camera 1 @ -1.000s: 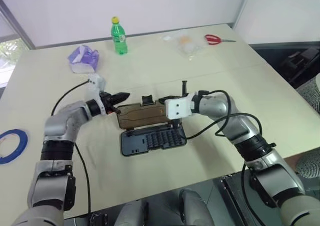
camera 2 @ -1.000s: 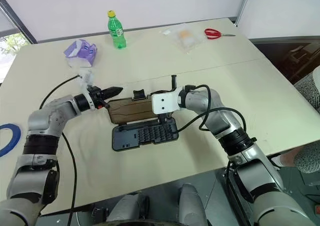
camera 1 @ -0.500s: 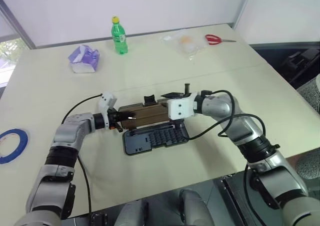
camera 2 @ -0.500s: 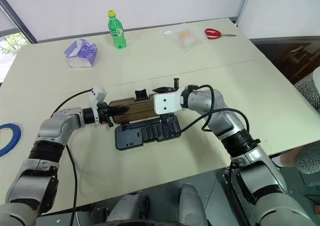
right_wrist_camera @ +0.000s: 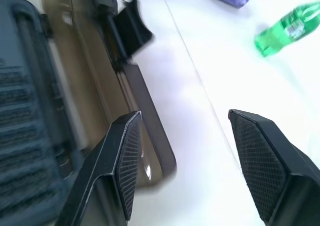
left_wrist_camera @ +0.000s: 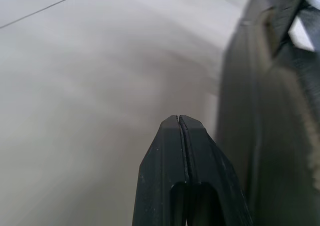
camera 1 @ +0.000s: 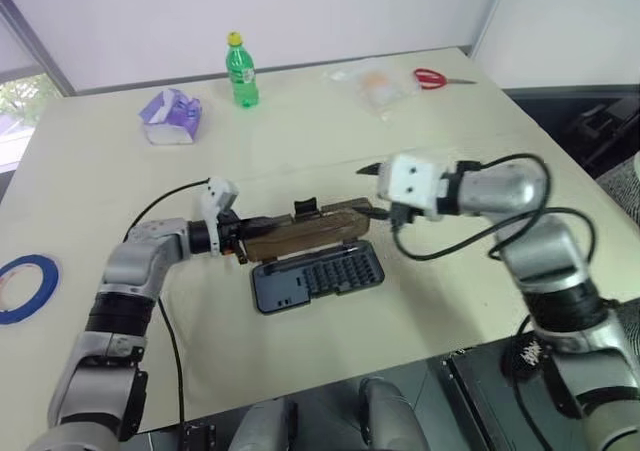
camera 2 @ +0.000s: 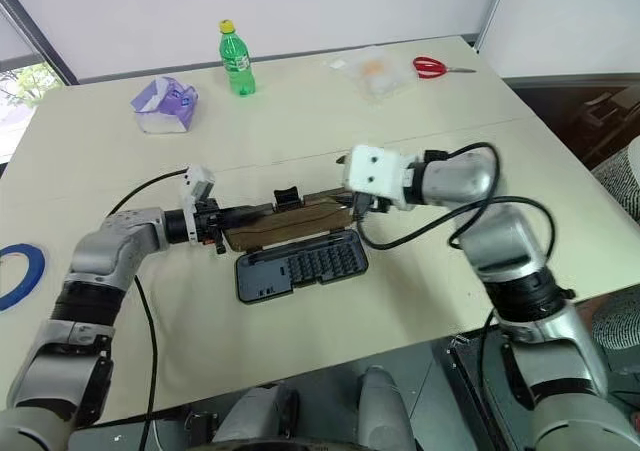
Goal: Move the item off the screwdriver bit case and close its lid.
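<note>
The bit case [camera 1: 317,278] is lying open near the table's [camera 1: 400,151] front edge, its brown lid [camera 1: 305,233] standing half raised. The left gripper [camera 1: 243,239], fingers pressed together, is meeting the lid's left end. The right gripper [right_wrist_camera: 182,151], fingers spread and empty, is hovering off its right end. The blue tape ring [camera 1: 24,288] is lying well left of the case.

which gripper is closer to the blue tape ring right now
Left. The left gripper is at the lid's left end, the side toward the tape ring at the table's left edge. The right gripper is at the lid's right end, farther away.
</note>
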Robot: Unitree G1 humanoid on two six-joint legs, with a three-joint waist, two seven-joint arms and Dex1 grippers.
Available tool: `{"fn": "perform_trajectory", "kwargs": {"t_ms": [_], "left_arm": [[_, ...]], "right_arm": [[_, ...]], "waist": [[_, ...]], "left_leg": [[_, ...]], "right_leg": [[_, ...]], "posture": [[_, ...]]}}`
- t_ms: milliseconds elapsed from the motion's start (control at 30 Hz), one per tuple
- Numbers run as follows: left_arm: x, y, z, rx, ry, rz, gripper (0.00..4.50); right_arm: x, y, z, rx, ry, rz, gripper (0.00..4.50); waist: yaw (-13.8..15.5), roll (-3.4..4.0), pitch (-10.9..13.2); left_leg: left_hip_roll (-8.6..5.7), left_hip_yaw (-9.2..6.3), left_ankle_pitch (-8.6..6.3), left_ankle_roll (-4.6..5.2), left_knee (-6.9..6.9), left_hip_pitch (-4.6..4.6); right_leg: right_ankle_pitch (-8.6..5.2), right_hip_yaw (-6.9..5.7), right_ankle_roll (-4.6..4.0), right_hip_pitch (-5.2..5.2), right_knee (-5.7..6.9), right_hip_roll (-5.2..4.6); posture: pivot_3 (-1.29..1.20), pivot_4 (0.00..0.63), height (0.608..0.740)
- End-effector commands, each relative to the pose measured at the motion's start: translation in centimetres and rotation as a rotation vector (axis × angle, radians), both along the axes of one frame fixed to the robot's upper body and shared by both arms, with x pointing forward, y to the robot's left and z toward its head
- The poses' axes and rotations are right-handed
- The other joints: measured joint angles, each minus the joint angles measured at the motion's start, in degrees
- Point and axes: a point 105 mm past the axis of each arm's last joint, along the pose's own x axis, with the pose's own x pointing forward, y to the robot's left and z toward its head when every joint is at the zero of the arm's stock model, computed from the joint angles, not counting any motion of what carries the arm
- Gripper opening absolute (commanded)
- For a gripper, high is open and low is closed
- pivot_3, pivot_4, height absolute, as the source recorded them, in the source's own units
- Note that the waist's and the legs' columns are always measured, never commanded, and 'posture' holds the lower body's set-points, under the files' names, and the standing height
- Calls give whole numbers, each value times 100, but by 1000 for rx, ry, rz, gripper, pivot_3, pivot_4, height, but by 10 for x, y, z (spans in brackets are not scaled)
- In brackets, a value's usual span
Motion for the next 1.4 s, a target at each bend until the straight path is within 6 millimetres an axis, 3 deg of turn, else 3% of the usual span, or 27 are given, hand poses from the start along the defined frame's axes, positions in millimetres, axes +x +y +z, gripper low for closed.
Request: {"fn": "perform_trajectory", "kwargs": {"t_ms": [33, 233, 433, 567, 733, 833, 967, 1267, 1333, 1400], "left_arm": [[-16, -1, 13, 5, -13, -98, 0], [-37, -1, 21, 21, 30, -210, 0], [-50, -24, 16, -3, 72, -306, 0], [-52, -36, -11, 47, 115, -325, 0], [-52, -32, -73, 216, 144, -281, 0], [-57, -28, -83, 249, 133, -293, 0], [-52, -35, -63, 170, 101, -281, 0], [-30, -49, 28, -117, 72, -279, 0], [-22, -51, 37, -131, 64, -266, 0], [-9, -54, 36, -103, 45, -244, 0]], "right_arm": [[-15, -10, 18, 49, 5, -8, 2868], [-14, -20, 16, 70, 15, -74, 2868], [-14, -20, 13, 73, 12, -87, 2868], [-12, -20, 13, 78, 7, -95, 2868], [-13, -17, 11, 81, 9, -98, 2868], [-15, -15, 9, 82, 18, -96, 2868], [-20, -12, 5, 99, 54, -86, 2868], [-53, 8, -40, 141, 353, 74, 2868], [-63, 15, -51, 131, 410, 133, 2318], [-76, 26, -63, 124, 485, 207, 1472]], "waist": [[0, 0, 0], [25, 0, 0], [127, -1, 1], [117, -1, 1], [119, 7, -5], [144, 15, -12], [134, 19, -16], [123, 8, -9], [120, 8, -9], [124, 8, -9]], "left_leg": [[1, 0, -1, 1, 0, 0], [3, 3, -1, 2, 0, 0], [2, 6, -2, 3, 4, 0], [0, 7, -2, 3, 6, 0], [1, 8, -1, 3, 4, 4], [1, 11, -2, 4, -1, 48], [3, 8, -8, 14, -2, 78], [2, 3, -7, 14, 4, 53], [2, 3, -7, 14, 2, 52], [1, 4, -7, 14, 1, 53]], "right_leg": [[0, 0, 0, 0, 0, 0], [0, 1, 0, 0, 1, 0], [0, 3, 0, 1, 0, -2], [0, 3, 0, 2, 0, -2], [0, 2, 0, 4, 1, -2], [0, 3, -1, 47, -5, -4], [-1, 2, -1, 79, -10, -3], [-1, -1, 0, 57, -4, -2], [-1, -1, 0, 54, -6, -2], [-1, -1, 0, 54, -5, -2]], "posture": [[0, 150, 740], [0, 150, 740], [0, 150, 740], [0, 150, 740], [0, 150, 740], [0, 150, 740], [0, 150, 740], [0, 150, 740], [0, 150, 740], [0, 150, 740]]}}
